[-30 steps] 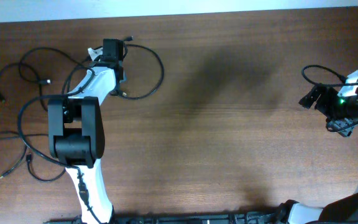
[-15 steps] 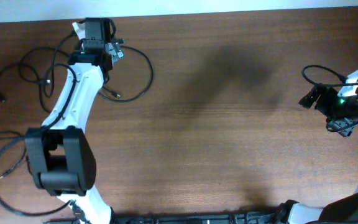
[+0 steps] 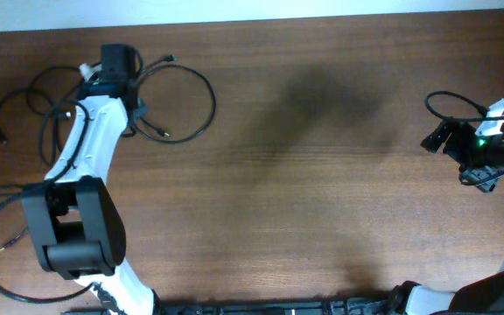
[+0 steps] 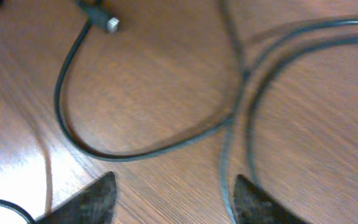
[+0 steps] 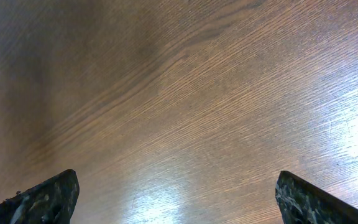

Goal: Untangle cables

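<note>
Left pincer (image 4: 173, 196): released, empty, hovering low over crossing cables (image 4: 135, 154) (probably picking one strand to pull free).
Right pincer (image 5: 176, 196): released wide, parked above the surface (image 5: 197, 93), well apart.

Cables at the table's far left, with one arm at each side.
The thin black plug-ended cables (image 3: 212, 103) lie in loose overlapping loops on the dark brown wooden table (image 3: 322, 192). The left gripper (image 4: 173, 205) hangs over them near the far edge, one strand running under the gap between its fingers. The right gripper (image 5: 176, 199) is well apart, over the table's right edge.
</note>
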{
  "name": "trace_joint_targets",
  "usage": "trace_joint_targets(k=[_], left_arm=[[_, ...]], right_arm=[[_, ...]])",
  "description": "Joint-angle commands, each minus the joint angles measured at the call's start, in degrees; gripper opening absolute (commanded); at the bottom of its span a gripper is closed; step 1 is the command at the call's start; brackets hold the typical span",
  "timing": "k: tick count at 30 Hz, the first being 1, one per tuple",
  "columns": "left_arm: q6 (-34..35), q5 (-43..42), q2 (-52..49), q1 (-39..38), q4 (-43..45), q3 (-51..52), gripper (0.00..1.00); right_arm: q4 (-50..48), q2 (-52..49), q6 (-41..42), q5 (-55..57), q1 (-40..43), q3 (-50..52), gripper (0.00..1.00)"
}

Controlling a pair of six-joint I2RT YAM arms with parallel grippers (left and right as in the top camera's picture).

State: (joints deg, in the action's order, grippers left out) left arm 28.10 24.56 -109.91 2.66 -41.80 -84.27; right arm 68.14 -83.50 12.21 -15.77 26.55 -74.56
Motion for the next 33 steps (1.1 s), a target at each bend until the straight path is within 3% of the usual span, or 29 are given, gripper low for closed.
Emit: trace_joint_targets(k=[1, 3, 6, 12, 17, 24, 33], left_arm=[[0.4, -1.4, -4.0, 2.4, 1.1, 1.2, 0.53], [-2.3, -1.4, -6.0, 2.7, 1.9, 1.3, 0.49], [-4.7, -1.4, -9.5, 2.7, 3.3, 1.3, 0.01], [-4.6, -7.3, -16.5, 2.9, 4.7, 1.3, 0.0], [-4.6, -3.5, -18.1, 5.0, 7.2, 1.3, 0.0], [-4.0, -3.4, -18.1, 14.3, 7.8, 1.3, 0.0], [-6.7, -17.6, -11.7, 15.6, 9.3, 1.1, 0.0]], right_arm=[[0.0, -0.1, 0.3, -0.1, 0.1, -0.2, 0.99], [0.0, -0.1, 0.3, -0.1, 0.1, -0.2, 0.99], [0.0, -0.1, 0.3, -0.1, 0.1, -0.2, 0.99], [0.0, -0.1, 0.3, -0.1, 0.1, -0.2, 0.99], [0.0, -0.1, 0.3, -0.1, 0.0, -0.2, 0.99], [0.0, -0.1, 0.3, -0.1, 0.1, -0.2, 0.99], [0.0, -0.1, 0.3, -0.1, 0.1, -0.2, 0.99]])
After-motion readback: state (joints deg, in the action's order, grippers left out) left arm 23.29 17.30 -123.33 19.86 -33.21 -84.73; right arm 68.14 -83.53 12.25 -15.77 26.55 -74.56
